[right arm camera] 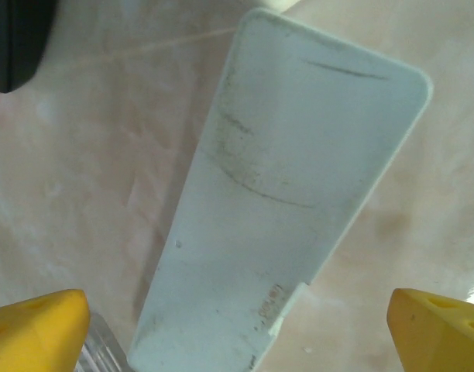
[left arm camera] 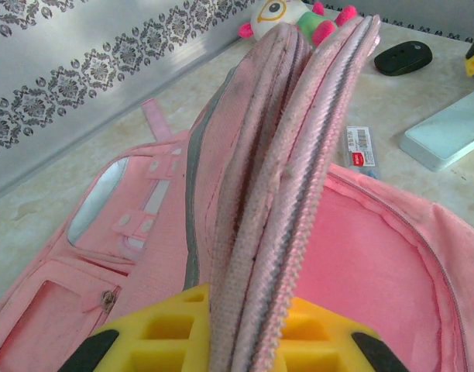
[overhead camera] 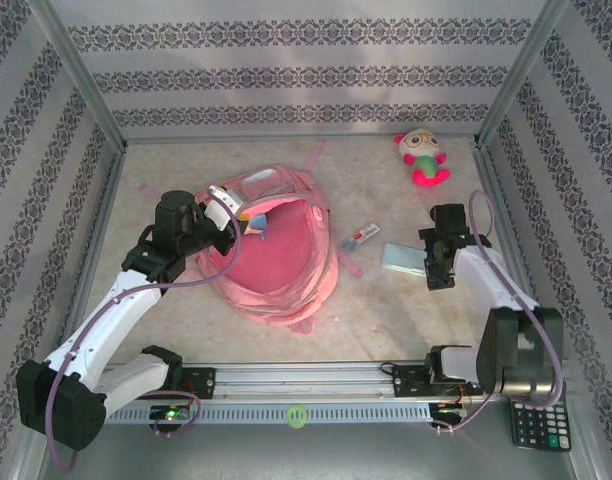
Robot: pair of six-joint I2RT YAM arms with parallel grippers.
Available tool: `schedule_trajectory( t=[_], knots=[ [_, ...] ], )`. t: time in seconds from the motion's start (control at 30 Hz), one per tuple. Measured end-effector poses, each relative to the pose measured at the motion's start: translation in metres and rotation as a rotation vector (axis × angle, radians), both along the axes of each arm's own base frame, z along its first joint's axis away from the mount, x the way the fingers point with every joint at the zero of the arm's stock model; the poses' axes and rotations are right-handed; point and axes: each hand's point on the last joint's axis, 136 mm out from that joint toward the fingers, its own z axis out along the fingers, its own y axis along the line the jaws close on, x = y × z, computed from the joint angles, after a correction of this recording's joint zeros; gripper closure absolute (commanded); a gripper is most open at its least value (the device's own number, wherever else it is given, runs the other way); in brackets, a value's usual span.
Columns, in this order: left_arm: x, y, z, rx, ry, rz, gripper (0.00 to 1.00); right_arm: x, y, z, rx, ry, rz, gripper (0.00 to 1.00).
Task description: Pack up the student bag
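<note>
Marbled tabletop (overhead camera: pixel 386 320), left fingers (left arm camera: pixel 159 333) clamping student bag (left arm camera: pixel 376 263), right fingers (right arm camera: pixel 36 325) wide over case (right arm camera: pixel 283 194)

Damask-striped walls (overhead camera: pixel 286 75) enclose a beige, seemingly marbled tabletop (overhead camera: pixel 386 325).

I am wearing smooth white shells along both limbs, broken up by black joint housings; my left arm (overhead camera: pixel 116 300) and right arm (overhead camera: pixel 491 285) are looking alike. A thin purple cable (overhead camera: pixel 186 284) is running along the left one, and another is arching over the right wrist (overhead camera: pixel 474 205). My left gripper (overhead camera: pixel 244 218) is showing a black body with a white front, and its fingers (left arm camera: pixel 156 333) are showing yellow, moulded with square pockets and black corners. My right gripper (right arm camera: pixel 237 333) is carrying fingers (right arm camera: pixel 36 329) of the same yellow. My black bases are bolting onto a silver slotted rail (overhead camera: pixel 306 380), with a green light (overhead camera: pixel 171 410) glowing by the left one.
</note>
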Motion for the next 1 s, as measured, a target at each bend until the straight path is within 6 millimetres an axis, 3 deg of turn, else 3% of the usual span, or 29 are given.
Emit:
schedule_trajectory(
  t=[0.23,0.4,1.0],
  knots=[
    [0.002,-0.001,-0.003,0.002,0.005,0.000,0.97,0.022,0.001,-0.006,0.047,0.027,-0.078,0.02],
    [0.005,-0.001,-0.006,-0.004,0.017,0.005,0.97,0.021,0.001,-0.018,0.081,0.076,-0.146,0.02],
    [0.010,-0.002,-0.009,-0.005,0.022,0.010,0.97,0.045,0.005,-0.022,0.144,0.076,-0.186,0.02]
  ],
)
